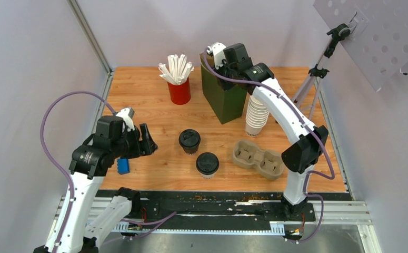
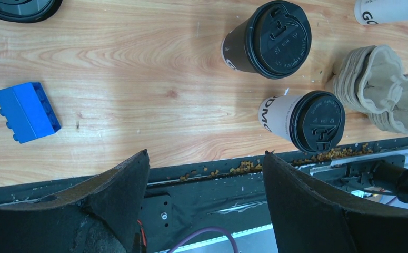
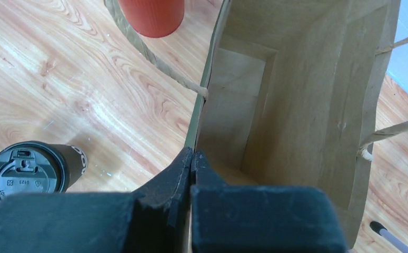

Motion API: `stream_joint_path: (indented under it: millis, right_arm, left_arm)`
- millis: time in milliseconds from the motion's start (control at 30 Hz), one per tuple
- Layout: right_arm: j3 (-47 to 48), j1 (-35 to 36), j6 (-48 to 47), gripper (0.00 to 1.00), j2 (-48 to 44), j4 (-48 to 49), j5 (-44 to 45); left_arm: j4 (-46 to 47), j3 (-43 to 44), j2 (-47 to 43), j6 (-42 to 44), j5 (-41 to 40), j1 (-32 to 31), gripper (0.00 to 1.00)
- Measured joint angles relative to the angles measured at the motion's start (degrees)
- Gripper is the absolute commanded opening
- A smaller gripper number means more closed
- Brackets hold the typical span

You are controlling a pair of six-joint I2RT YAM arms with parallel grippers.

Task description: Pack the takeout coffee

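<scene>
Green paper bag (image 1: 225, 100) at the far edge of the tabletop (image 1: 149, 100) is rim-pinched by your right tool (image 3: 191, 155), likely steadied for the white, black-lidded takeout coffee (image 1: 207, 164) by the near edge; your left tool (image 2: 207, 158) gapes empty.

Two arms, same build. The left arm (image 1: 80, 195), at 8 o'clock in the top view, has white tubular links, black joint housings (image 1: 93, 155) and a small white camera block (image 1: 126, 116) by the wrist. The right arm (image 1: 283, 108), at 3 o'clock, has the same white links and a big black elbow housing (image 1: 301, 150). A purple cable (image 1: 46, 137) runs along each arm, looping wide at 9 o'clock off the left one. The left gripper (image 2: 206, 158) has black wedge fingers (image 2: 122, 184) with a rough gritty surface, and one silver screw (image 2: 163, 215) sits in the black frame at the table's near edge. The right gripper (image 3: 192, 155) is black, with a blocky body and tapered fingers.
</scene>
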Motion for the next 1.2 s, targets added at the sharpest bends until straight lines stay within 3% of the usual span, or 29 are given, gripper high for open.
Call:
stream_joint_path:
  millis: [567, 933, 1200]
  right_arm:
    - [-14.25, 6.58, -8.04, 0.0, -11.85, 2.03, -1.42]
    - [-19.54, 6.93, -13.57, 0.0, -15.89, 4.98, -7.58]
    - [-29.73, 9.29, -21.57, 0.0, -22.18, 10.58, -14.08]
  left_arm:
    - [0.22, 0.9, 0.7, -0.04, -0.02, -0.11, 0.88]
    - [1.27, 3.23, 5.2, -1.53, -0.92, -0.11, 0.88]
    - [2.1, 3.3, 7.28, -3.02, -3.98, -0.11, 0.88]
